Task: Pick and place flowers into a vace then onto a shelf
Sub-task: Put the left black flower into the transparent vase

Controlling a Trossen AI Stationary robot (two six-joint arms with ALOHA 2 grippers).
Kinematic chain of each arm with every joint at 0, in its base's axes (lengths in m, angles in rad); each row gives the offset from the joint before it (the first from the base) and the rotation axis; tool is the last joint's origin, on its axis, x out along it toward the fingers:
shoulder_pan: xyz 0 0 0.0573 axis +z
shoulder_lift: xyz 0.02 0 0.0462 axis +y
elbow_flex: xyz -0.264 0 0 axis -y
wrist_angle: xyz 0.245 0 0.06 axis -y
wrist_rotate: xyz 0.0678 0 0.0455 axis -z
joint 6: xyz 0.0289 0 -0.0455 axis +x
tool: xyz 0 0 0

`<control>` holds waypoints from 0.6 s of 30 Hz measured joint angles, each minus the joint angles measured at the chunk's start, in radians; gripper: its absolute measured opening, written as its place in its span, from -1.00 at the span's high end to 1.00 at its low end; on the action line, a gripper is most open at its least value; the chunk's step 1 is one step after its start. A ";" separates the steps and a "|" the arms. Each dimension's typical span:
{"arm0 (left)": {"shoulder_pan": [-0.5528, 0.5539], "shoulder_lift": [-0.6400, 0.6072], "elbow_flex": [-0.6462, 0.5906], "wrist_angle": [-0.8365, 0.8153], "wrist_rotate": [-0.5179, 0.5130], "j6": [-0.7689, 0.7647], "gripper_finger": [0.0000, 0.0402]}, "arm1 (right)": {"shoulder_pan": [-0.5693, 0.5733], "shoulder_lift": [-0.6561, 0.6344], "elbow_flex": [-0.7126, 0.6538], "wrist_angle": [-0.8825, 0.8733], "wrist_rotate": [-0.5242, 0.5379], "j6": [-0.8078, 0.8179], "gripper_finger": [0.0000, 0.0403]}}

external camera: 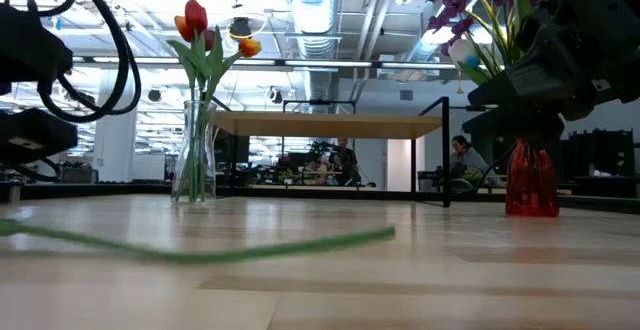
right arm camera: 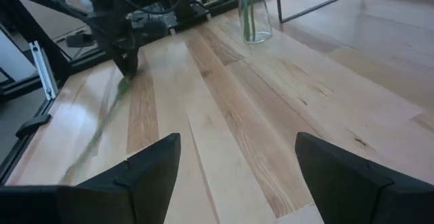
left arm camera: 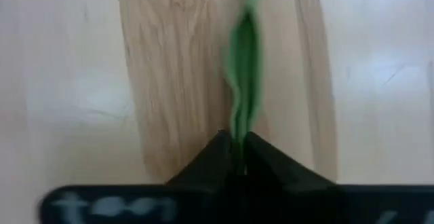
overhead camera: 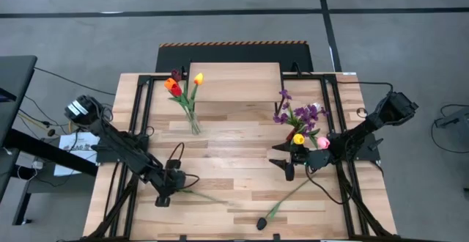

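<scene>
- Stem (overhead camera: 205, 195) flat on the table (overhead camera: 234, 136), near front; left tool (overhead camera: 164, 196) pinched on its end.
- Black-headed flower (overhead camera: 282, 203) loose beside it.
- Right tool (overhead camera: 288, 159) wide, empty, by red vase (external camera: 531, 181) with purple sprigs.
- Clear vase (overhead camera: 194, 121) holds tulips.
- Shelf (overhead camera: 234, 73) at back bare; both vases still to go up.

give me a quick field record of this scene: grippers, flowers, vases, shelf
left gripper: down at the table's front left, shut on a green stem beside the loose flower
loose flower: lying flat on the table, dark head toward the front edge
right gripper: open, empty, next to the red vase
clear vase: upright on the table, holds red, orange and yellow flowers
red vase: upright, holds purple sprigs and more flowers
shelf: at the table's back centre, nothing on it
</scene>
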 joint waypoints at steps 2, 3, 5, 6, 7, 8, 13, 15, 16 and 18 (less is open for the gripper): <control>-0.001 0.003 0.041 -0.061 -0.023 0.056 0.94 | 0.000 0.000 0.000 0.000 0.000 0.000 -0.42; -0.002 0.004 0.065 -0.111 -0.046 0.082 0.95 | 0.000 0.000 0.000 0.000 0.000 0.000 -0.42; -0.002 0.005 0.122 -0.224 -0.100 0.132 0.94 | 0.000 0.000 0.000 0.000 0.000 0.000 -0.42; -0.002 0.005 0.161 -0.271 -0.137 0.152 0.93 | 0.000 0.000 0.000 0.000 0.000 0.000 -0.42; -0.002 0.003 0.200 -0.326 -0.182 0.167 0.94 | 0.000 0.000 0.000 0.000 0.000 0.000 -0.42; -0.002 0.003 0.237 -0.397 -0.229 0.178 0.94 | 0.000 0.000 0.000 0.000 0.000 -0.001 -0.42; -0.001 0.002 0.440 -0.709 -0.475 0.224 0.98 | 0.000 0.000 0.000 0.000 0.000 -0.002 -0.42; -0.001 0.002 0.523 -0.824 -0.554 0.237 0.97 | 0.000 0.000 0.000 -0.002 0.000 -0.002 -0.42; 0.000 0.002 0.563 -0.888 -0.586 0.249 0.96 | 0.000 0.000 0.000 -0.004 0.000 -0.002 -0.42; 0.002 0.002 0.642 -0.986 -0.653 0.294 0.96 | 0.000 0.000 0.000 -0.006 0.000 -0.003 -0.42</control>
